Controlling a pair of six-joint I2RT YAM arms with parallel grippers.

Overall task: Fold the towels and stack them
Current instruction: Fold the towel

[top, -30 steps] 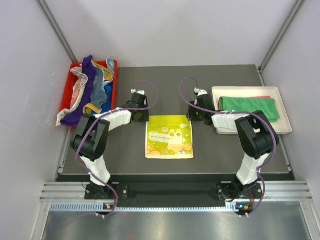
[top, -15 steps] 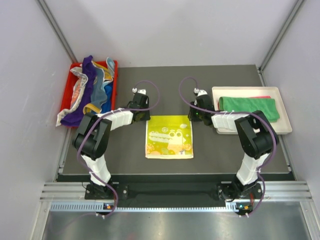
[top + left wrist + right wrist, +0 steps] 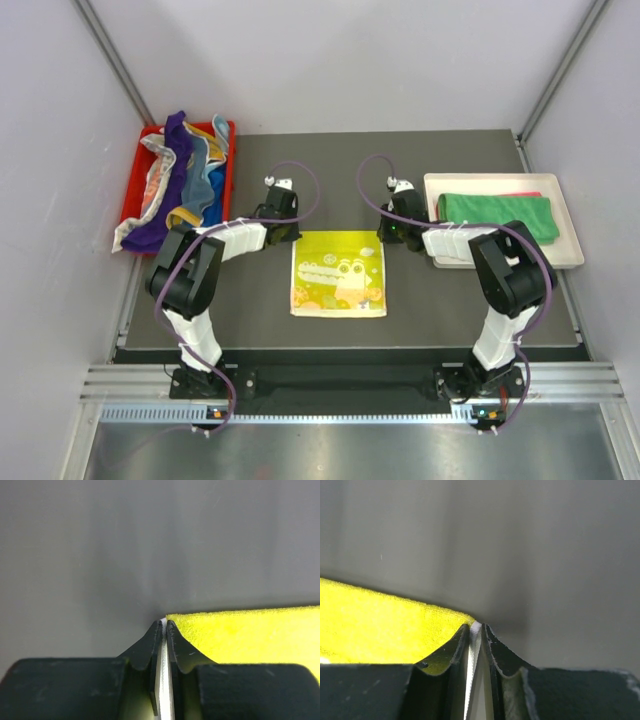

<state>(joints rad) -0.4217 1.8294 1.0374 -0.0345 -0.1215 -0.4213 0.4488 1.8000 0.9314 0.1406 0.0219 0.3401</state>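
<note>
By my reckoning the task is at an early stage. The yellow-green towel (image 3: 338,273) lies folded in half on the table (image 3: 450,300). To its right, a green towel (image 3: 497,214) sits folded on the white tray (image 3: 570,255). A strip of pink (image 3: 522,195) shows at that towel's far edge, which I take for a second folded cloth underneath. To the far left of the yellow-green towel, the red bin (image 3: 228,130) holds a tangled heap of towels (image 3: 175,185), none folded. So perhaps two are stacked, one is in hand, and the heap is left.

My left gripper (image 3: 283,232) sits at the yellow-green towel's far-left corner and my right gripper (image 3: 396,232) at its far-right corner. Through both wrist cameras the jaws stand nearly together with a thin pale sliver pinched between the tips. It looks like the corner's hem, though the view is too close for me to be sure. I read both as clamped on the corners, ready to carry the far edge toward me.
</note>
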